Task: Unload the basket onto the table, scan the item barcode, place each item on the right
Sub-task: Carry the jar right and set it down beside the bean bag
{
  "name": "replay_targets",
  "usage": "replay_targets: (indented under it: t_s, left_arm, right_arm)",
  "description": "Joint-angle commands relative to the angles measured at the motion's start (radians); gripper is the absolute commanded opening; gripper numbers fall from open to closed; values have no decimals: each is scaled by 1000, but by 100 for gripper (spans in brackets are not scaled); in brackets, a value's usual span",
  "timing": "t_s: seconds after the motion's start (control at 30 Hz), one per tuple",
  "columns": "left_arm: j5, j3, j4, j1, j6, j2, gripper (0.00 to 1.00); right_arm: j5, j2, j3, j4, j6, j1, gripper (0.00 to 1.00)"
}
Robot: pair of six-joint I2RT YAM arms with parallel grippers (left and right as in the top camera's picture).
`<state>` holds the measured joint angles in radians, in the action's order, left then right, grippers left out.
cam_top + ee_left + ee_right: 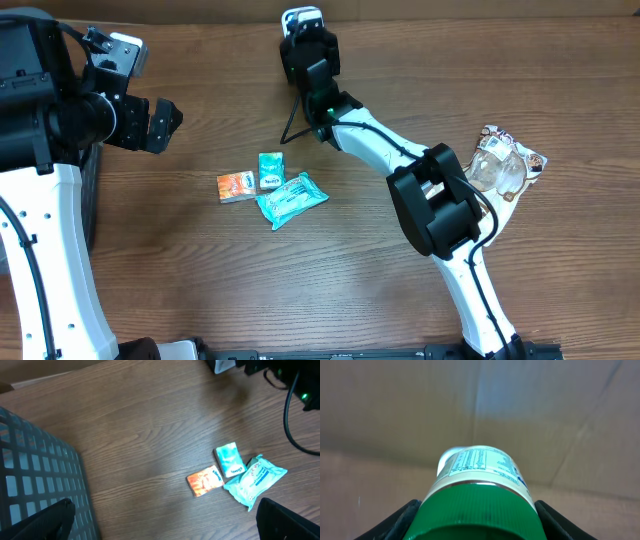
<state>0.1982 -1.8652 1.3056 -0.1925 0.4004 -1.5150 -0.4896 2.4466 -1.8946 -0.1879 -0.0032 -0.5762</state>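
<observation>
My right gripper (480,522) is shut on a white bottle with a green ribbed cap (480,510). The cap fills the space between the two black fingers, and the printed label (480,462) faces up toward a plain brown cardboard wall. In the overhead view that gripper (305,45) reaches to the far middle of the table, with the bottle's white end (302,17) showing beyond it. No barcode is readable in any view. Over the left side of the table my left gripper (162,120) hangs open and empty; its fingertips (47,520) frame bare wood.
On the wooden table lie an orange packet (236,186), a small teal packet (271,170) and a teal wipes pack (292,199). A clear wrapped item (505,165) sits at the right. A grey mesh basket (30,475) stands at the left edge. A thin black cable (292,122) is below the right wrist.
</observation>
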Motion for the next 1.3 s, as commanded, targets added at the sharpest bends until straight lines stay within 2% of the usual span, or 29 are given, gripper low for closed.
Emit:
replay_targets:
  t_s: [0.0, 0.13, 0.2, 0.47, 0.67, 0.83, 1.27]
  left_arm:
    - [4, -18, -1, -3, 23, 4, 100]
    - [4, -18, -1, -3, 23, 4, 100]
    - [4, -18, -1, -3, 23, 4, 100]
    - [4, -18, -1, -3, 23, 4, 100]
    - [4, -18, -1, -3, 23, 4, 100]
    - [4, -18, -1, -3, 23, 4, 100]
    - [4, -18, -1, -3, 23, 4, 100]
  right_arm:
    - [-29, -173, -26, 104, 27, -22, 49]
    - [2, -306, -26, 343, 116, -38, 51]
    - [33, -380, -26, 486, 205, -41, 52]
    - [258, -568, -26, 1049, 481, -12, 50]
    - [438, -570, -4, 1335, 501, 93, 50]
    - [439, -569, 39, 1425, 500, 214, 51]
    - [413, -504, 209, 1344, 494, 502, 51]
